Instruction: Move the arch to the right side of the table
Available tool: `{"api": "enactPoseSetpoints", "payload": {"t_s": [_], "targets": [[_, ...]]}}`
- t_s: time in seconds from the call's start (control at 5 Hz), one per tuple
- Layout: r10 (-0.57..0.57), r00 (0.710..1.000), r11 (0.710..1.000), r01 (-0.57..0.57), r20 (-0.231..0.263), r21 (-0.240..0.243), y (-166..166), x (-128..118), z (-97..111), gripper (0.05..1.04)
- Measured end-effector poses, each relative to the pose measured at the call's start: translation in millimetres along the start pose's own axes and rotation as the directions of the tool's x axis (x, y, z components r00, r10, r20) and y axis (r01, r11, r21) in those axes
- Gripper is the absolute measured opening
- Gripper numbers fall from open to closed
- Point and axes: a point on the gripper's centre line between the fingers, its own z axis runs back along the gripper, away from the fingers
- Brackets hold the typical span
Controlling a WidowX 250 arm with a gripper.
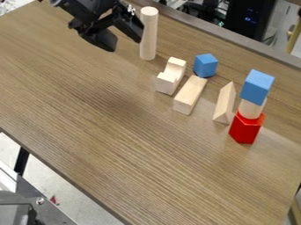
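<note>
While the black gripper hangs at the upper left of the frame, its fingers apart, the pale wooden arch sits just above the picture's centre.
Where the row begins, right beside the gripper, a tall wooden cylinder stands upright; then come the arch, a wooden bar lying near it, a small blue cube above, a wooden wedge, and at right a red block under a pale round piece and a blue block.
</note>
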Motion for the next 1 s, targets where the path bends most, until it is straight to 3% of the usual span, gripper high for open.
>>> {"api": "enactPoseSetpoints", "payload": {"t_s": [0.2,0.6,0.8,1.0], "targets": [[0.015,1.000,1.000,-0.015,-0.018,-0.003,3,-5,-4,0.999],[-0.139,0.985,0.989,0.144,-0.100,0.043,-25,-10,-14,0.999],[-0.206,0.971,0.975,0.214,-0.124,0.057,-35,-6,-20,0.999],[-0.301,0.938,0.944,0.319,-0.170,0.087,-48,-7,-32,0.999]]}}
